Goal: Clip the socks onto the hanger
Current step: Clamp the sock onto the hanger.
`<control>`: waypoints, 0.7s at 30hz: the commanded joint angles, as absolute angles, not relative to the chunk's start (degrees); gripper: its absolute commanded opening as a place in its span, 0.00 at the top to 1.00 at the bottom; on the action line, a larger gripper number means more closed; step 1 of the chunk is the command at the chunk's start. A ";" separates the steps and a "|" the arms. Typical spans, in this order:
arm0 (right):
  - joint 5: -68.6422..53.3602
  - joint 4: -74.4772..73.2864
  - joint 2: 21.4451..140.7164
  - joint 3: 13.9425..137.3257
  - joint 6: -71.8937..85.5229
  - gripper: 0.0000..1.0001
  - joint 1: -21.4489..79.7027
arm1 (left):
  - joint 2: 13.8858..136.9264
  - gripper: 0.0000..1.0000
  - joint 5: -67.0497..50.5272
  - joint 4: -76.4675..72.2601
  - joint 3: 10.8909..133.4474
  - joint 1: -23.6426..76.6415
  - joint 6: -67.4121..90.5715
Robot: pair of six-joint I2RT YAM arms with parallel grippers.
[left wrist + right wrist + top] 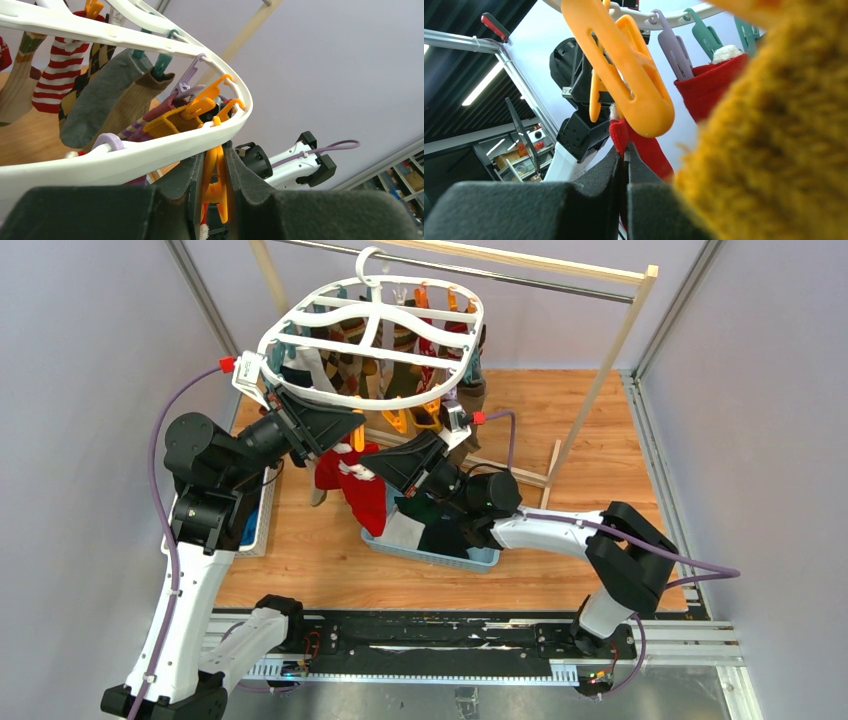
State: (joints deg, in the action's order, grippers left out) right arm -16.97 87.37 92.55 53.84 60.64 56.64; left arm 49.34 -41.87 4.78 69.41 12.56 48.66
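The white oval hanger (300, 330) hangs from the metal bar with several socks (400, 340) clipped under it. My left gripper (350, 425) is at its near rim, shut on an orange peg (216, 180) just under the frame (125, 155). My right gripper (385, 462) is just below, shut on the edge of a red sock with white pattern (358, 480). In the right wrist view the sock (646, 147) rises from the closed fingertips (616, 165) towards an orange peg (634, 75). Another red sock (709, 85) hangs from a purple peg.
A blue basket (480, 558) with dark and white socks sits under my right arm. A white basket (262, 510) stands at the left. The wooden-posted rail (600, 370) with its metal bar (500, 275) crosses the back. A blurred mustard sock (774, 150) fills the right wrist view's right side.
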 commanded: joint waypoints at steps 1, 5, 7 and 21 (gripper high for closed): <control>-17.25 91.41 93.30 56.14 61.93 1.00 55.64 | 48.95 0.99 -45.64 3.55 70.52 12.92 49.31; -17.30 91.41 93.41 56.72 62.03 1.00 55.55 | 48.93 0.99 -45.77 3.67 70.64 12.92 49.09; -17.45 91.41 93.34 56.74 62.20 1.00 55.49 | 48.93 0.99 -45.72 3.69 70.66 12.92 49.00; -16.59 91.45 92.44 56.67 62.28 1.00 55.03 | 49.04 0.99 -45.51 3.89 71.10 12.92 48.69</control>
